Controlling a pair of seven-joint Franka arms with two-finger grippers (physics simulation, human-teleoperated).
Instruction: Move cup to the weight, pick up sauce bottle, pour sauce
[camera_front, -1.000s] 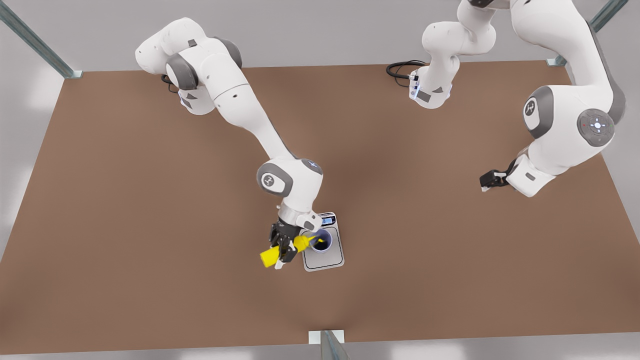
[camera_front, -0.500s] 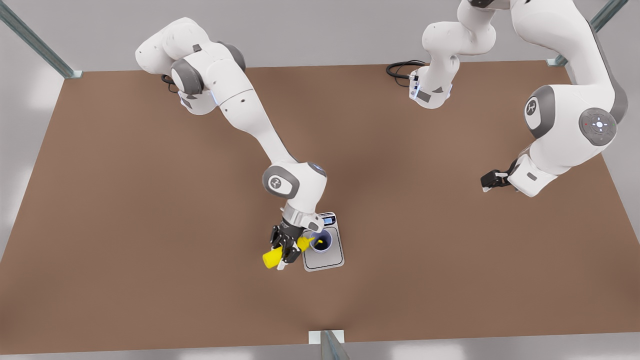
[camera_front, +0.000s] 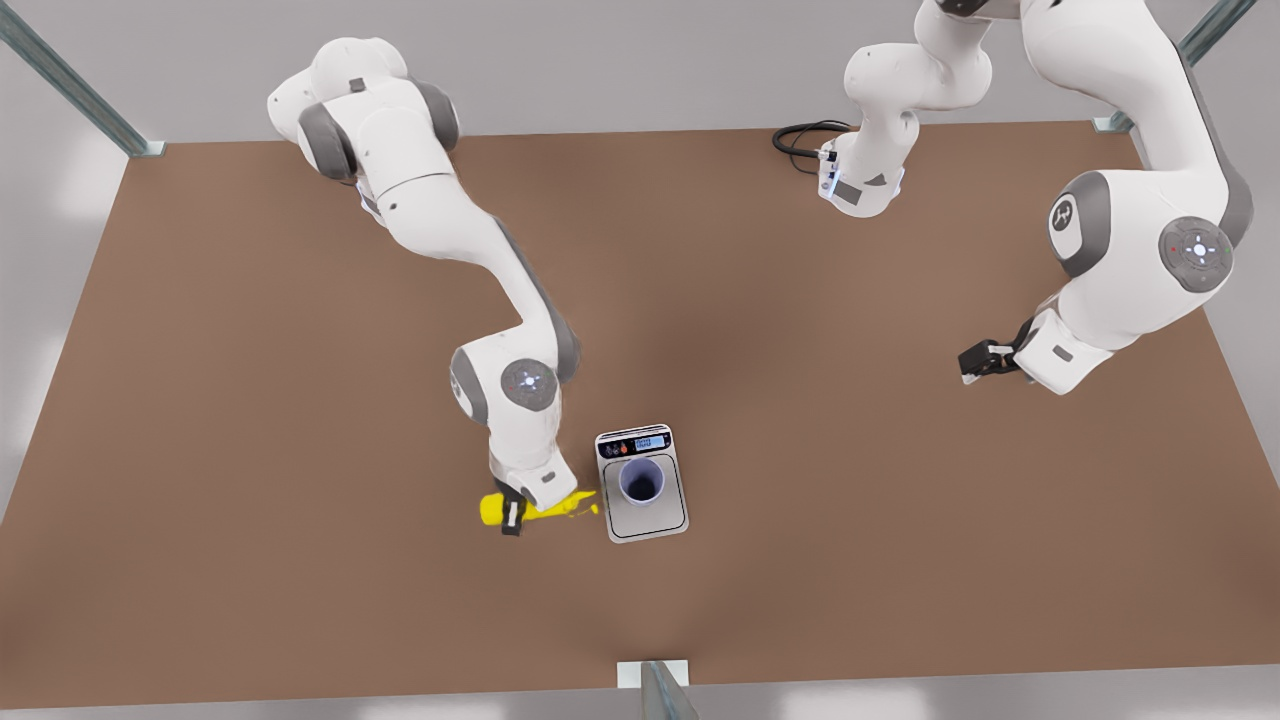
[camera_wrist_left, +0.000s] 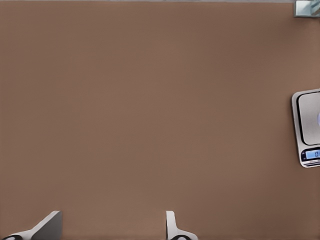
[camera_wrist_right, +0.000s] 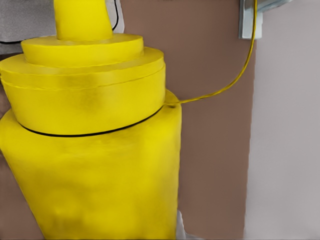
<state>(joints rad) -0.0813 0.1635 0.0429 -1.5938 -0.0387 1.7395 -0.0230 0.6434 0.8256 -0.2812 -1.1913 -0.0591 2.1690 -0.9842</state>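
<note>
The pale lavender cup (camera_front: 641, 481) stands upright on the weight (camera_front: 650, 524), a small scale with its black display strip (camera_front: 634, 443) at the far end. Just off the scale, on the front view's left, the yellow sauce bottle (camera_front: 545, 509) lies level and low over the table, its nozzle pointing at the scale's edge. My right gripper (camera_front: 514, 512) is shut on the bottle's body. Close up, the sauce bottle (camera_wrist_right: 95, 150) trails a thin yellow strand (camera_wrist_right: 225, 85). My left gripper (camera_wrist_left: 110, 231) waits open at the front view's right, far from the weight (camera_wrist_left: 306, 127).
A black cable (camera_front: 800, 135) coils at the table's back edge beside an arm base (camera_front: 860, 180). Metal frame posts stand at the back corners, and a bracket (camera_front: 650, 675) sits at the middle of the front edge.
My right arm has swung toward the front view's left and dropped, taking the bottle away from above the cup. The bottle now sits level beside the scale. The left arm has not moved.
</note>
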